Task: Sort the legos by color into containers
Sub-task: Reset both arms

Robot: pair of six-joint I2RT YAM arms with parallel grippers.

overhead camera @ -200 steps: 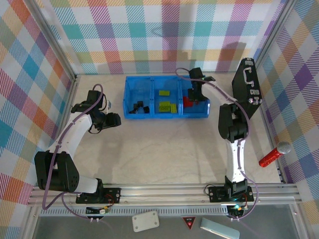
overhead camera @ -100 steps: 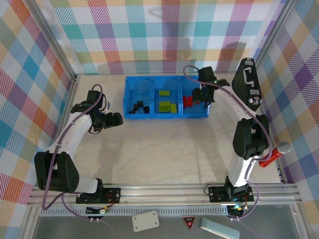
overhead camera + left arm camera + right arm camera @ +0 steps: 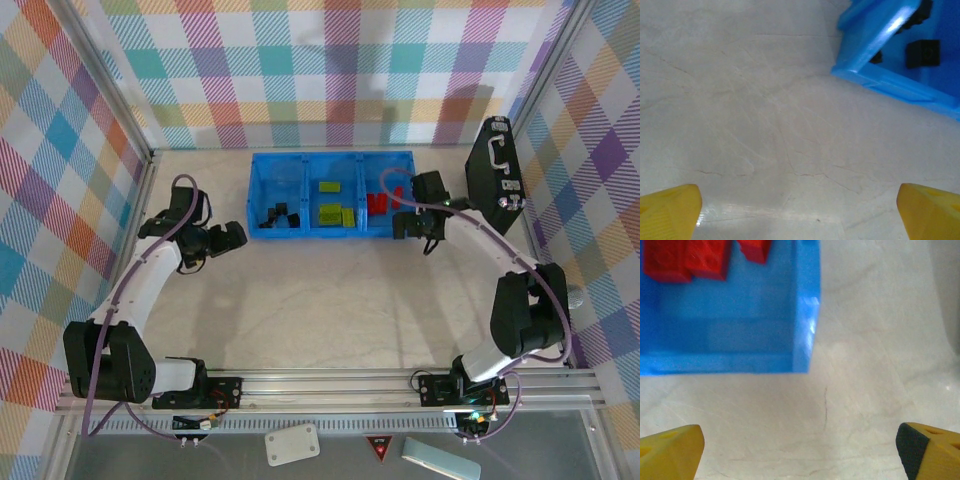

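Note:
The long blue bin [image 3: 300,234] stands at the back of the table with three square compartments. Black bricks [image 3: 277,215] lie in its left compartment, lime-green bricks [image 3: 334,211] in the middle one, red bricks [image 3: 377,203] in the right one. My left gripper [image 3: 232,238] hangs open just left of the bin, its yellow fingertips [image 3: 670,210] wide apart over bare table; the bin corner [image 3: 875,45] and a black brick [image 3: 923,52] show ahead. My right gripper [image 3: 420,228] is open off the bin's near right corner [image 3: 805,315], with red bricks [image 3: 685,260] visible inside.
A black case with a handle [image 3: 495,170] leans at the back right. A red glittery stick [image 3: 568,297] peeks out behind the right arm's elbow near the right wall. Plaid walls close in the table on three sides.
My right gripper has drawn back from over the red compartment toward the near right, off the bin's corner. The left gripper has shifted slightly.

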